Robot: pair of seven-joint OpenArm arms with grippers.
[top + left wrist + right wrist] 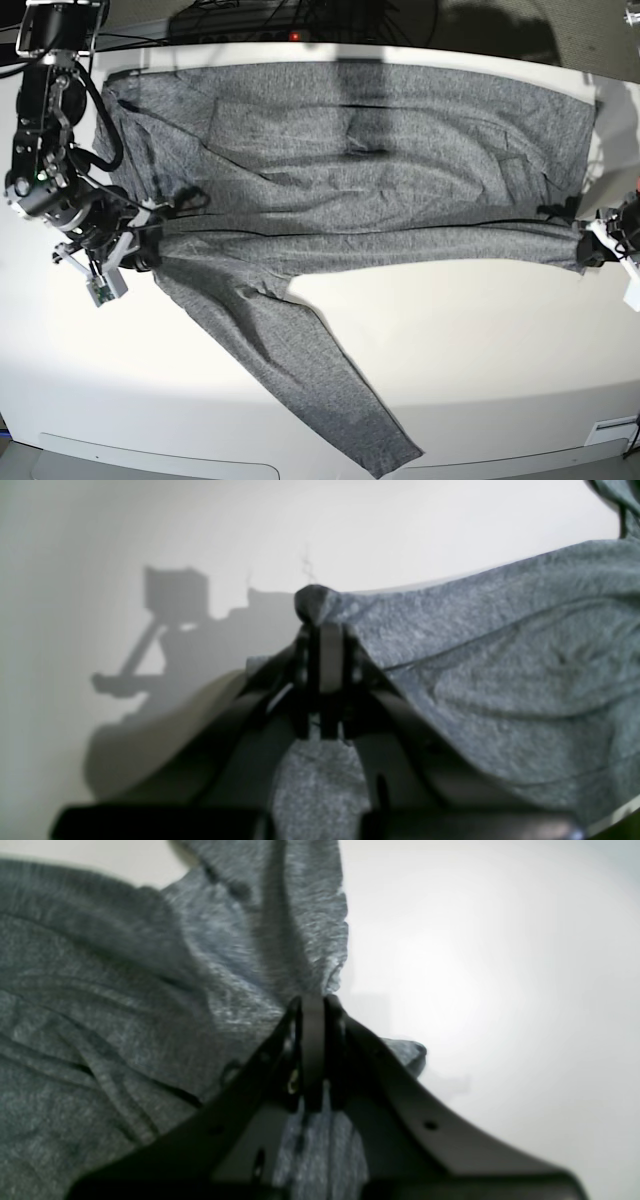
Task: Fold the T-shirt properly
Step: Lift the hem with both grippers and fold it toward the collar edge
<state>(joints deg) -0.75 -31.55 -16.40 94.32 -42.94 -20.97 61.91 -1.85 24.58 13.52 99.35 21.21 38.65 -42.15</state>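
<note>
You are pinching the T-shirt (360, 170) tight with 2 claws, left gripper (325, 630) and right gripper (312, 1005); keep it stretched flat.

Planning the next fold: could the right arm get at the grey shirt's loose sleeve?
Probably not yet: the right gripper is shut on the heather-grey knit T-shirt; the loose sleeve itself lies unobstructed.

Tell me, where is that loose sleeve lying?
In the base view, the heather-grey knit shirt's loose sleeve trails diagonally across the white table toward its near edge.
</note>
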